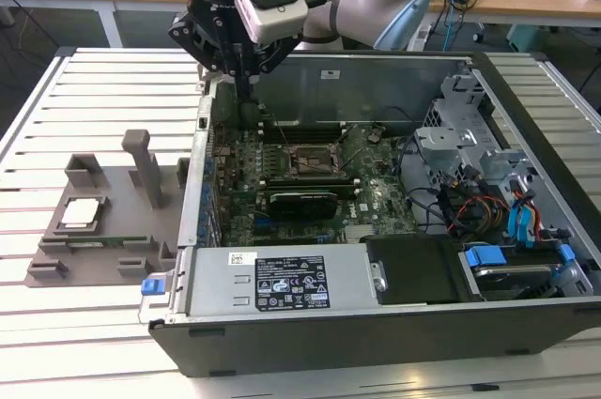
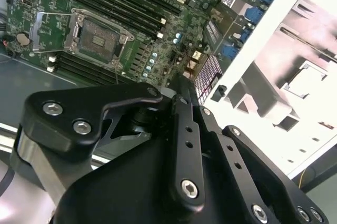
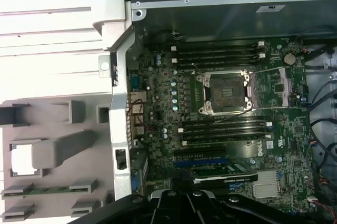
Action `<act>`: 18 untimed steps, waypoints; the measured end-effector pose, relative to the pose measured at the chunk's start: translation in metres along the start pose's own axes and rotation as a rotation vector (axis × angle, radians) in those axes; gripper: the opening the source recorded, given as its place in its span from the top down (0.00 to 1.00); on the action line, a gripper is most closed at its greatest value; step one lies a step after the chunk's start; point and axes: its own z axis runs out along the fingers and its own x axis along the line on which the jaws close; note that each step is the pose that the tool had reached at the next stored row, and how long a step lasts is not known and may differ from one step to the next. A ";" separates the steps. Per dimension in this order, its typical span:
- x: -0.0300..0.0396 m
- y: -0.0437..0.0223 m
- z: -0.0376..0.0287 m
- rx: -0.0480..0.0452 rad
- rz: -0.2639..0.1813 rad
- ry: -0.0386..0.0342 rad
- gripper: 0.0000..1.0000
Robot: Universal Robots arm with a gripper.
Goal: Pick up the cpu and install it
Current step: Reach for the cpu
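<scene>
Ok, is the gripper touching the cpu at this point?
Apart. The exterior view shows the gripper above the edge of the open case, while the cpu lies on the grey fixture outside it, well to the exterior view's left.

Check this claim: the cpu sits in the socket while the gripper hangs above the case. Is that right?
Not right. The cpu lies on the grey holder outside the case, as the exterior view shows; the socket is empty. The gripper does hang above the case.

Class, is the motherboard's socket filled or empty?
Empty: the socket shows its bare dark centre; the cpu lies on the grey holder.
</scene>
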 end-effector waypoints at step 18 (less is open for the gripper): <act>0.0290 -0.0022 -0.0008 0.0000 0.000 0.0000 0.89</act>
